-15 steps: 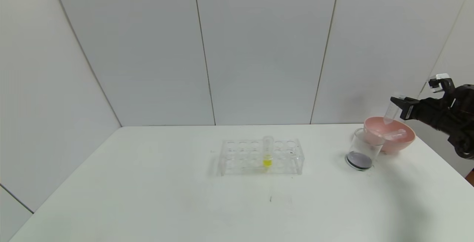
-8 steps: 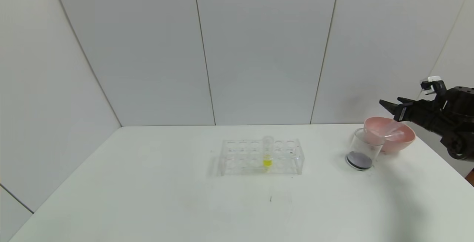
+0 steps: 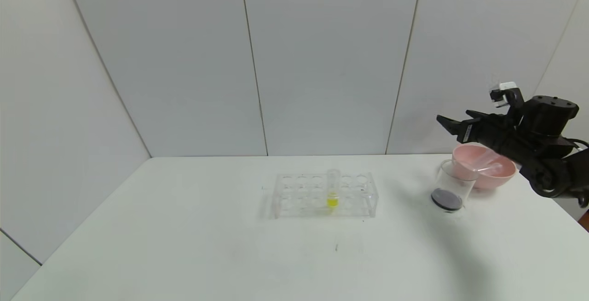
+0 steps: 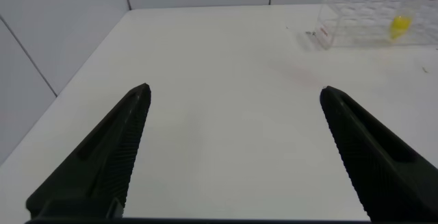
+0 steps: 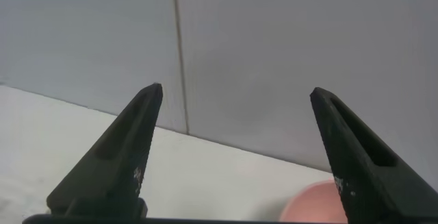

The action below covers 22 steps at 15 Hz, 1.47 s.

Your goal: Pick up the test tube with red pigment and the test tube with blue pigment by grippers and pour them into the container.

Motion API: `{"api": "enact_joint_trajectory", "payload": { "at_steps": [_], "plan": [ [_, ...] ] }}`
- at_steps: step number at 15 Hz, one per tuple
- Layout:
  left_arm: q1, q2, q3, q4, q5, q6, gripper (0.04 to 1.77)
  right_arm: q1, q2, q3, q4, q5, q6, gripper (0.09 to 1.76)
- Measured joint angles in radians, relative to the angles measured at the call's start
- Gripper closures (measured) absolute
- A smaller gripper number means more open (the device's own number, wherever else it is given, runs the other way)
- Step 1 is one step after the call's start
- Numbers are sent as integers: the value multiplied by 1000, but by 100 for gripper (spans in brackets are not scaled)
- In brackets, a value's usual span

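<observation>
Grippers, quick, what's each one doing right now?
Left tool: open, empty, low over the table.
Right tool: open, empty, raised above the pink bowl.

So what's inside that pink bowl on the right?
Clear empty test tubes lie in the pink bowl, seemingly two; the exact count is hard to tell. The bowl's near wall and the beaker in front hide its bottom. The right gripper hangs above, fingers open.
</observation>
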Motion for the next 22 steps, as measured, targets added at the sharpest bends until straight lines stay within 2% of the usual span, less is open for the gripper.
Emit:
{"api": "enact_joint_trajectory", "payload": {
  "at_steps": [5,11,15,18,20,22],
  "plan": [
    [0,0,0,0,0,0,5,52,-226,245,-95,-2,13,23],
    [0,0,0,0,0,0,5,-27,-619,604,-236,3,63,18],
    [0,0,0,1,0,0,5,-56,-922,765,-249,19,144,17],
    [0,0,0,0,0,0,5,-60,-1161,876,-244,87,174,16],
    [0,0,0,0,0,0,5,-55,-1325,941,-202,117,185,15],
    [0,0,0,1,0,0,5,-45,-1487,978,-100,129,189,15]
  ]
}}
